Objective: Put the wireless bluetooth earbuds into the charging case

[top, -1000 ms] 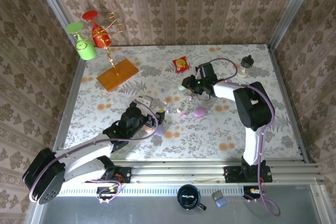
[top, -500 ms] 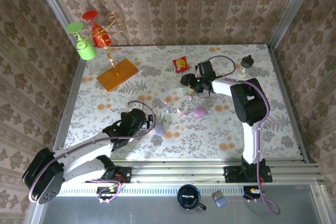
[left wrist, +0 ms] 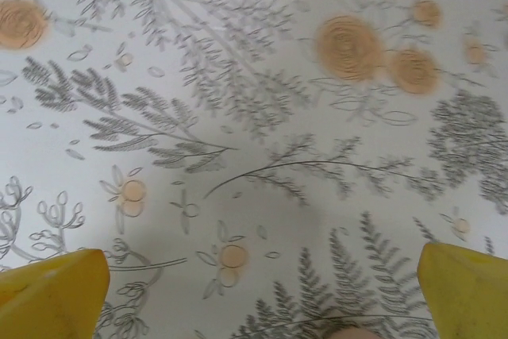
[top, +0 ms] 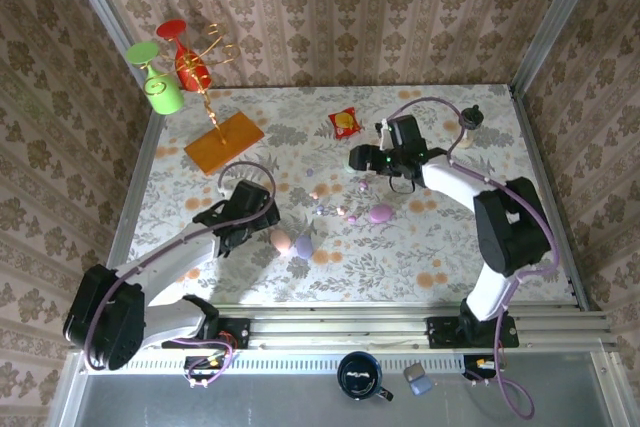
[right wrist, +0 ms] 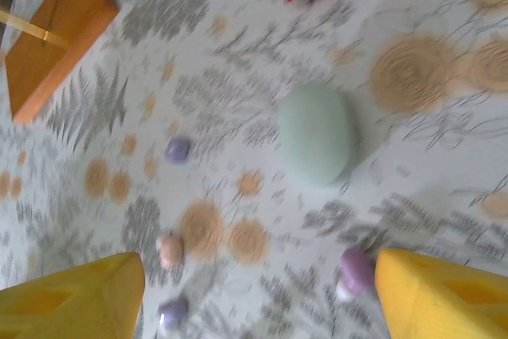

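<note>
1. Top external: the earbuds (top: 345, 213) lie scattered mid-worktop (top: 450, 257), at about 6 o'clock from the right gripper (top: 362, 160), the nearer one. The left gripper (top: 262, 226) sits beside a pinkish case (top: 281, 239). The earbuds' long axes are too small to read.
2. Left wrist: the left gripper (left wrist: 262, 299) is spread wide and empty.
3. Right wrist: the right gripper (right wrist: 254, 299) is parted and holds nothing. A green case (right wrist: 316, 134) lies at 12 o'clock and a purple earbud (right wrist: 355, 269) just beside its right finger, both blurred.

Robot test cell, probably a laboratory rig dressed as a home. Evidence: left arm (top: 170, 265) and right arm (top: 462, 182) bolted to an aluminium rail (top: 350, 325) at the worktop (top: 400, 247) edge; metal corner post (top: 548, 22); wallpapered panel walls (top: 360, 17); floral cloth covering the worktop.
</note>
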Robot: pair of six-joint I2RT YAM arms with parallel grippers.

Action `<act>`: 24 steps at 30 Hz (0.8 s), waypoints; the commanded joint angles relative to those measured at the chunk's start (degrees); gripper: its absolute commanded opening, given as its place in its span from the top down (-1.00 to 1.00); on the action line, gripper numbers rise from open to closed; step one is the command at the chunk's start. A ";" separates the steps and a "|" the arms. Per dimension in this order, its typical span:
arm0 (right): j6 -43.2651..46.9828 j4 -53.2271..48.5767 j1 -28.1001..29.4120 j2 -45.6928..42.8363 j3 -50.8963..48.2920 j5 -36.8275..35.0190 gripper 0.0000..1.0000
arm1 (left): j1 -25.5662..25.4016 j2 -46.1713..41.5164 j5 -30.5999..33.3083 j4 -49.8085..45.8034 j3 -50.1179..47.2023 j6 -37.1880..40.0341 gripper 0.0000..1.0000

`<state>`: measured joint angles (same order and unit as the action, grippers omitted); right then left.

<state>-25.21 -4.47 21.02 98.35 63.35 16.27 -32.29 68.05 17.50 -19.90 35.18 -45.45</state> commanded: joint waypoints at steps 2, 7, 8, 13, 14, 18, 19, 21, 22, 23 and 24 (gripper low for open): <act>8.65 -3.24 6.99 -6.28 -4.73 -5.50 -0.57 | 4.40 0.17 -5.31 -3.50 2.04 1.52 -1.00; 10.89 -1.76 18.23 -8.42 -8.08 -11.16 -0.59 | 11.01 -1.19 -8.58 -2.61 1.39 2.38 -1.00; 10.75 -1.23 20.13 -8.14 -8.35 -12.27 -0.59 | 11.84 -1.48 -8.74 -2.83 1.23 2.53 -1.00; 10.12 -3.06 28.80 -4.06 -5.64 -17.75 -0.60 | 15.17 -3.65 -9.57 -4.11 0.34 3.07 -1.00; 9.43 -3.33 29.76 -3.08 -4.71 -17.68 -0.60 | 15.39 -4.03 -9.66 -4.18 0.10 3.32 -1.00; 9.02 -4.28 33.80 1.58 -0.50 -18.97 -0.60 | 16.21 -4.93 -9.66 -4.46 -0.77 3.69 -1.00; 9.34 -5.20 34.75 2.97 0.98 -19.61 -0.59 | 16.38 -5.03 -9.75 -4.45 -0.98 3.62 -1.00; 9.58 -6.29 36.17 5.43 3.59 -20.52 -0.56 | 16.62 -5.29 -10.00 -3.98 -1.36 3.70 -1.00; 9.70 -6.51 36.99 6.59 4.79 -20.97 -0.54 | 16.74 -5.41 -10.18 -3.60 -1.67 3.81 -1.00; 9.93 -6.74 37.52 7.47 5.83 -21.48 -0.52 | 16.91 -5.47 -10.31 -3.31 -1.83 3.71 -1.00; 10.07 -7.47 37.98 8.86 7.14 -21.86 -0.50 | 17.08 -5.51 -10.50 -3.03 -2.03 3.67 -1.00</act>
<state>-16.19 -9.28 57.60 104.75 67.07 -1.89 -15.90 63.46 8.05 -22.59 34.20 -43.18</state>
